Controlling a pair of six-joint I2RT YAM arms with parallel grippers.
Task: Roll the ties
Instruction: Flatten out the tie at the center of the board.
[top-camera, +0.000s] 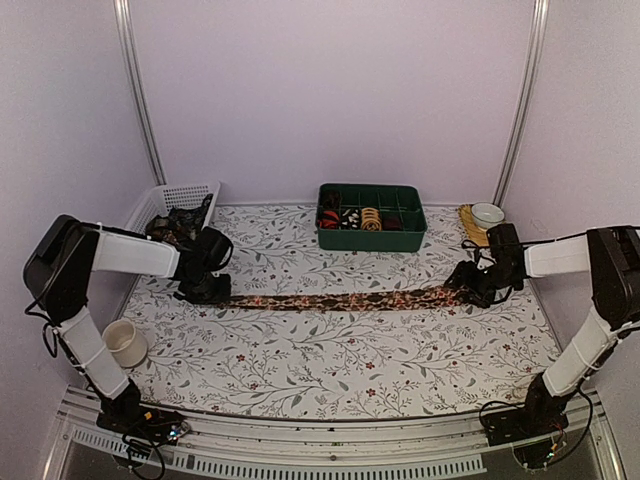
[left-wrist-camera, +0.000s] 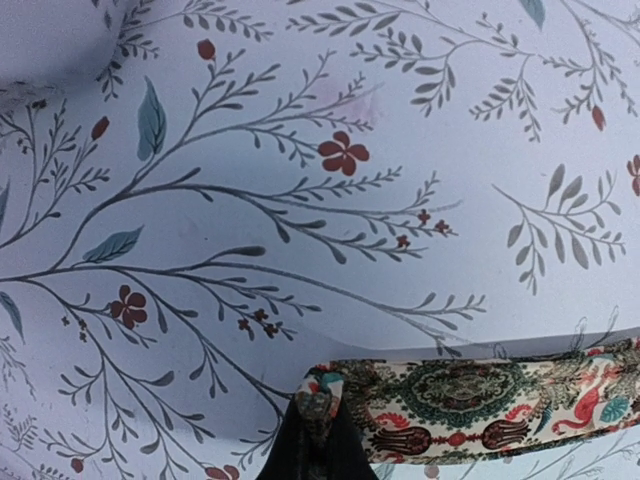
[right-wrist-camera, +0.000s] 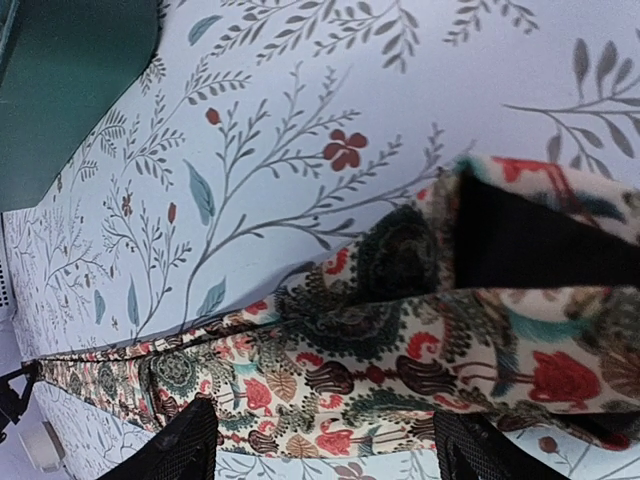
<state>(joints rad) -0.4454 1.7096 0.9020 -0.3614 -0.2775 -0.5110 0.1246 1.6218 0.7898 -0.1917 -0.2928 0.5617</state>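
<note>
tie: dark brown floral tie (top-camera: 330, 300) is laid flat and stretched left to right across the middle of the table, printed side up
tie, narrow end: seen at the left, bunched and pinched at the left fingertips in the left wrist view
tie, wide end: seen at the right, with a flap turned over so the black lining (right-wrist-camera: 540, 240) is exposed
left gripper (top-camera: 205, 285): closed tight on the narrow end, tips down at the cloth
right gripper (right-wrist-camera: 330, 445): jaws are spread wide, one finger (right-wrist-camera: 185, 440) and the other at either side of the view with the wide end lying between them; no clamp on the fabric is seen
table (top-camera: 330, 365): covered in a white cloth with leaf and flower print; the tie is in contact with it along its length
green tray (top-camera: 372, 243): set at the back centre, well apart from the tie
rolled ties (top-camera: 350, 218): red, black-and-white and tan coils are seen in the tray's left and middle compartments
white mesh basket (top-camera: 185, 190): placed at the back left, just behind the left gripper; a heap of dark fabric is held inside
white cup (top-camera: 125, 342): stood upright near the left arm, in front of the tie
white bowl (top-camera: 488, 213): placed at the back right, behind the right gripper
</note>
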